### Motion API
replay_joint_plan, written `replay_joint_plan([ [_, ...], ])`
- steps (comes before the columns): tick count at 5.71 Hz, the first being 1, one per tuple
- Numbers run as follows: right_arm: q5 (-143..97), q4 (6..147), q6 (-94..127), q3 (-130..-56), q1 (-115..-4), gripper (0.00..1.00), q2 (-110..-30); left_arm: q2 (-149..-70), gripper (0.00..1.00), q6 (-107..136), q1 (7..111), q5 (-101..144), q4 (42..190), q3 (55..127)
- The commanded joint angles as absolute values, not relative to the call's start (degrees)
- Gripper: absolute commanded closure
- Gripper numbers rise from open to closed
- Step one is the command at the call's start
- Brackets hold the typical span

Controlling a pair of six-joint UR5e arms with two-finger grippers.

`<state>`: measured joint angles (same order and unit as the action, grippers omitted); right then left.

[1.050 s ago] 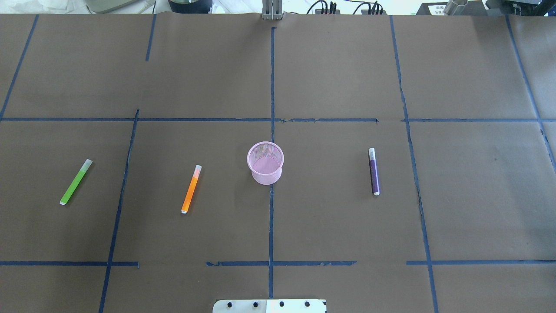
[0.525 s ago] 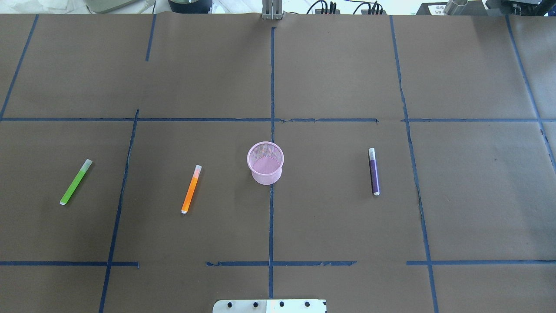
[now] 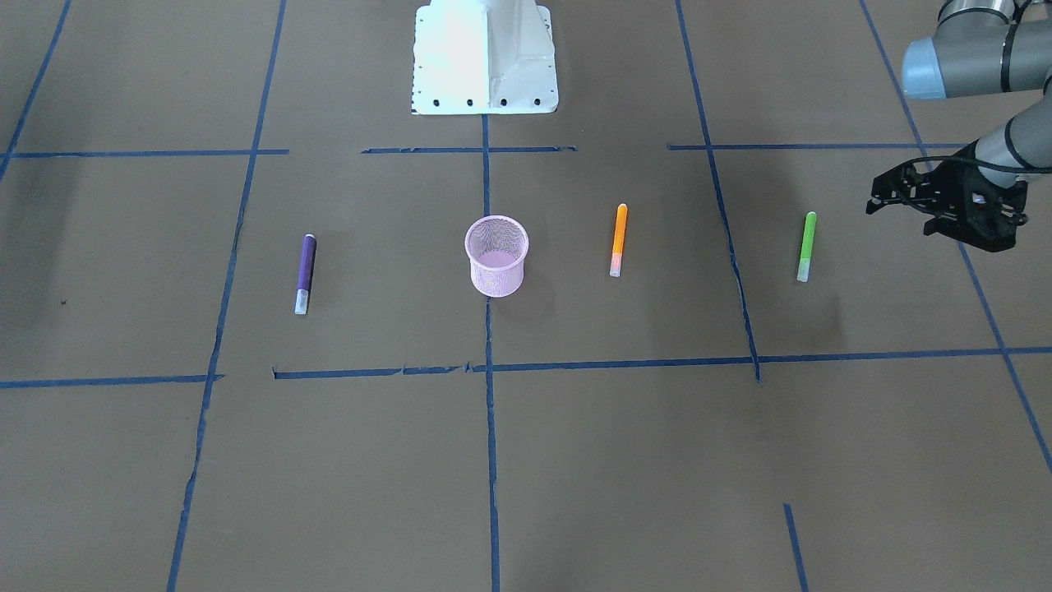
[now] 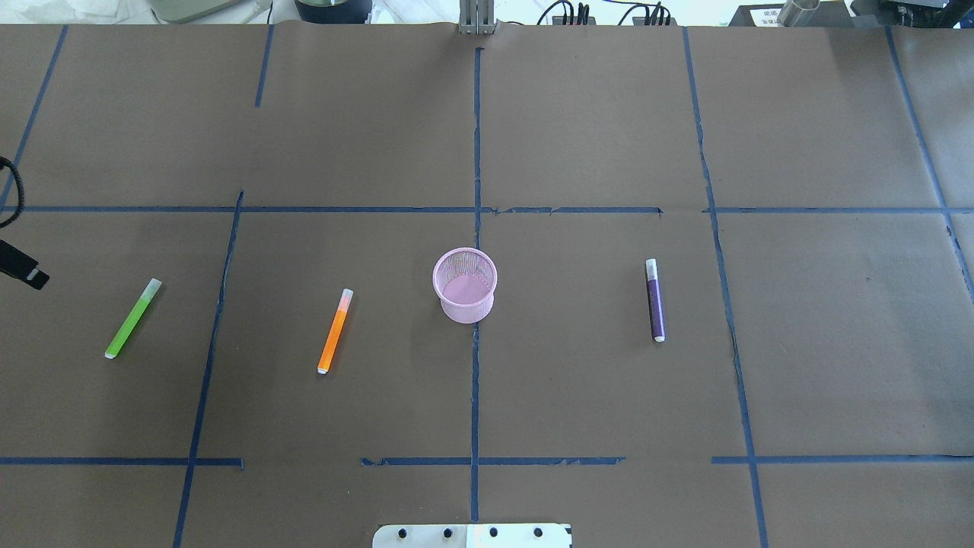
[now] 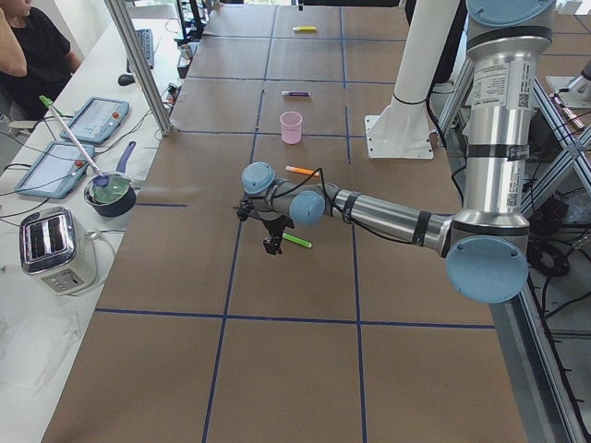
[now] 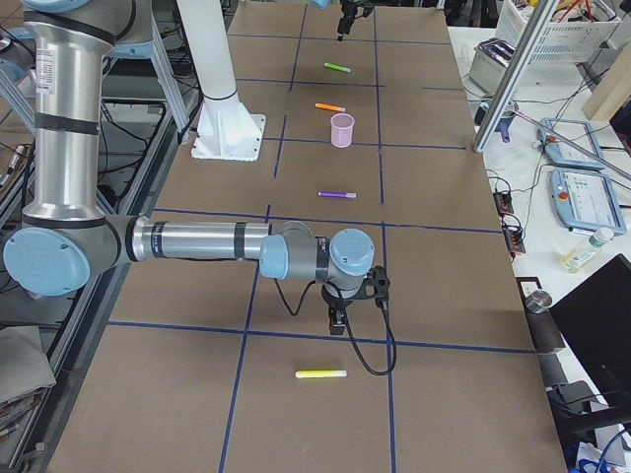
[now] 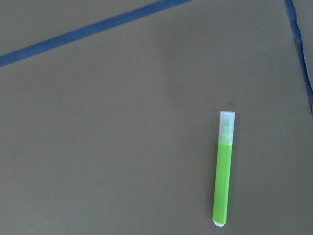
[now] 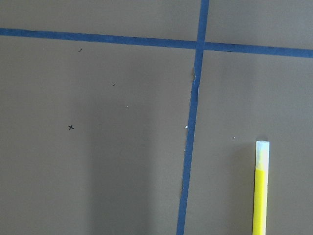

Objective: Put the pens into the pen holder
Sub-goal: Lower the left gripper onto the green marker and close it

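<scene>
Newly over the bench (image 4: 609,396), my left fingers (image 3: 892,196), whose gap I cannot tell, hang nearest the green pen (image 3: 807,245), crosswise beyond their tips.

Pink mesh pen holder (image 4: 466,307) stands upright mid-table; orange pen (image 4: 335,331) and green pen (image 4: 133,318) lie flat to its left; purple pen (image 4: 655,301) lies flat to its right.

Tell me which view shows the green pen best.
The left wrist-mounted view: the green pen lies large, its pale cap clear. The overhead and front-facing views show it small; both side views show a tiny green streak.
</scene>
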<state>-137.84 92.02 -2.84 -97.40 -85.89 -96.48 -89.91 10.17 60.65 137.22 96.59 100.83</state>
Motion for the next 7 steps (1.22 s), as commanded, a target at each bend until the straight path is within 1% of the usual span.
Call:
replay_joint_plan([
  [1, -137.90, 91.93, -2.90, -97.47, -85.61, 0.01, -96.42, -92.97, 0.00, 16.81, 55.38, 136.59, 96.50, 97.31],
  [3, -137.90, 91.93, -2.99, -97.56, -85.52, 0.01, -96.24, -95.35, 0.01, 17.32, 50.55, 129.74, 96.50, 97.21],
  [6, -137.81, 88.07, -2.81, -96.77, -85.17, 0.01, -96.59, -95.97, 0.14, 17.31, 48.34, 126.12, 96.77, 96.42],
  [7, -137.90, 88.07, -2.81, -96.77, -85.17, 0.01, -96.59, -96.06, 0.21, 17.23, 47.99, 126.12, 96.77, 96.16],
])
